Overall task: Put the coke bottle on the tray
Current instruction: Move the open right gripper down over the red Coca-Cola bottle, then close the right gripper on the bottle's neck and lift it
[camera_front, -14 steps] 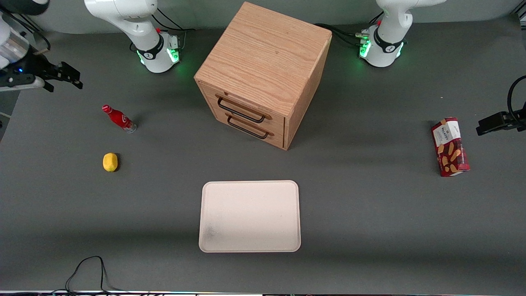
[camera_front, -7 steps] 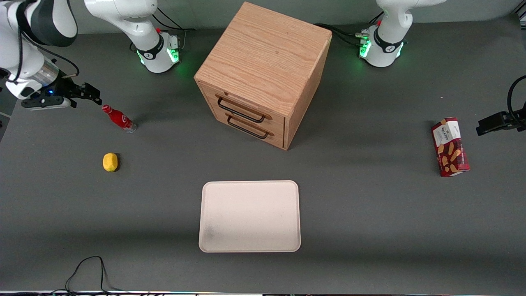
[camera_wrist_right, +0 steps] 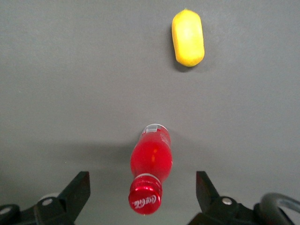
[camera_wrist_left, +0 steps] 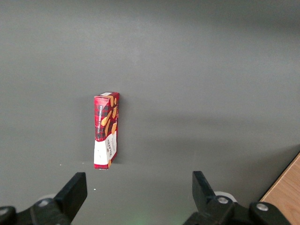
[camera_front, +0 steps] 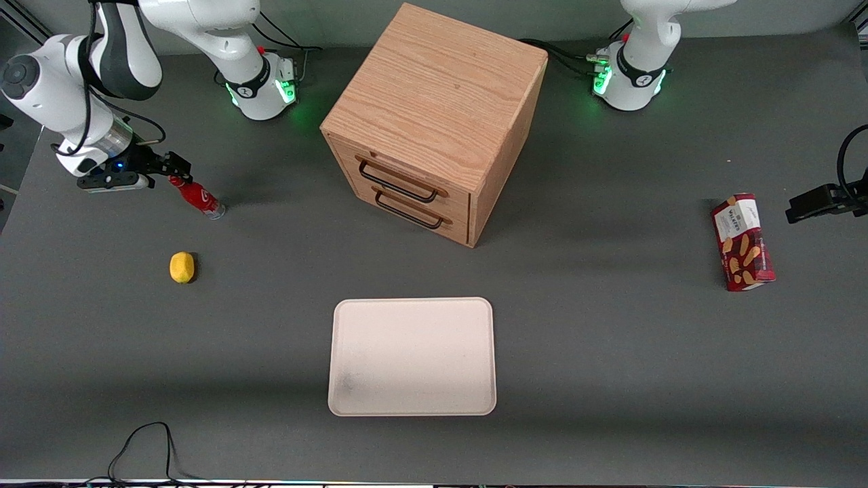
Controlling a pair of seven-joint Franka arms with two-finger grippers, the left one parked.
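Gripper [camera_wrist_right: 143,197] hangs above the bottle [camera_front: 198,194], fingers [camera_wrist_right: 77,187] spread wide w/ cap seen between them in the wrist view; nothing held. Judged reason for the wide stance: clearance to drop either side of the slim neck or body before closing. Front view shows gripper [camera_front: 178,166] at or just over the cap end; contact not evident. Bottle stands upright on the table [camera_front: 610,352] toward the working arm's end, cap up, clear base down, so approach from above fits. Lemon [camera_front: 182,267] sits nearer the front camera than the bottle, apart from it, no obstruction to the grasp. Tray [camera_front: 412,407] lies flat, nearer the front camera than the wooden drawer unit [camera_front: 434,122], well apart from the bottle; carry across open table appears reqd. Task not yet advanced: bottle ungrasped, off tray.
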